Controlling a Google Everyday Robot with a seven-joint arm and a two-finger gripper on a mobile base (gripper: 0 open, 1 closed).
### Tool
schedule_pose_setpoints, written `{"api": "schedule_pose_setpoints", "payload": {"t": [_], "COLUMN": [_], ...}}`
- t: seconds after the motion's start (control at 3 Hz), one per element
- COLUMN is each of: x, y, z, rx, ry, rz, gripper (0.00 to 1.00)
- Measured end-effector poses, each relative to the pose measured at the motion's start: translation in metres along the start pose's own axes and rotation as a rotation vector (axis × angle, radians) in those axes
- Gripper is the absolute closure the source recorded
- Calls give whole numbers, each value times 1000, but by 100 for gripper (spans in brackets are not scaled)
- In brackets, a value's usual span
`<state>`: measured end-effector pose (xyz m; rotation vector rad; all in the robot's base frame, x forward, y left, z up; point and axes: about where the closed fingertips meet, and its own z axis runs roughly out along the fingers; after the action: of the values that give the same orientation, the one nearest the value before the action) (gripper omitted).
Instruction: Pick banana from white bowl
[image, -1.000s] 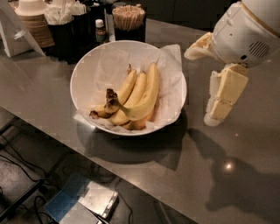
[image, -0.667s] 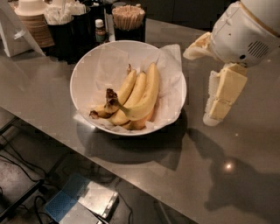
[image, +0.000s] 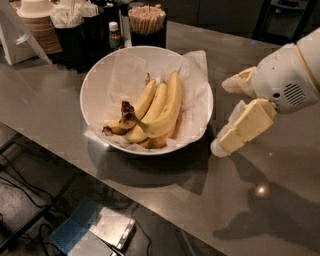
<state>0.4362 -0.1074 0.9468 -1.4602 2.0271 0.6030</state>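
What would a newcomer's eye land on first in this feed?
The white bowl in the middle of the grey counter, holding a bunch of bananas, with the longest banana on the bunch's right side. Next comes the cream-coloured gripper just beyond the bowl's right rim, open and holding nothing.

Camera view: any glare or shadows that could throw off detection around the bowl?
Camera view: light seemingly from above; the white bowl casts a broad dark shadow on the table toward its near edge; one small glare spot sits right of that; the banana is evenly lit; the gripper, right of the bowl with fingers open, throws a shadow nearer the camera.
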Motion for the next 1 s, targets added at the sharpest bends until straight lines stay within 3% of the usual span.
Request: {"api": "schedule_pose_setpoints", "payload": {"t": [0.33,1.0], "x": [-16,-27], "y": [-4,7], "z": [9,17], "rx": [9,20], "ry": [-186,-178], "rz": [157,162], "gripper": [0,0]}}
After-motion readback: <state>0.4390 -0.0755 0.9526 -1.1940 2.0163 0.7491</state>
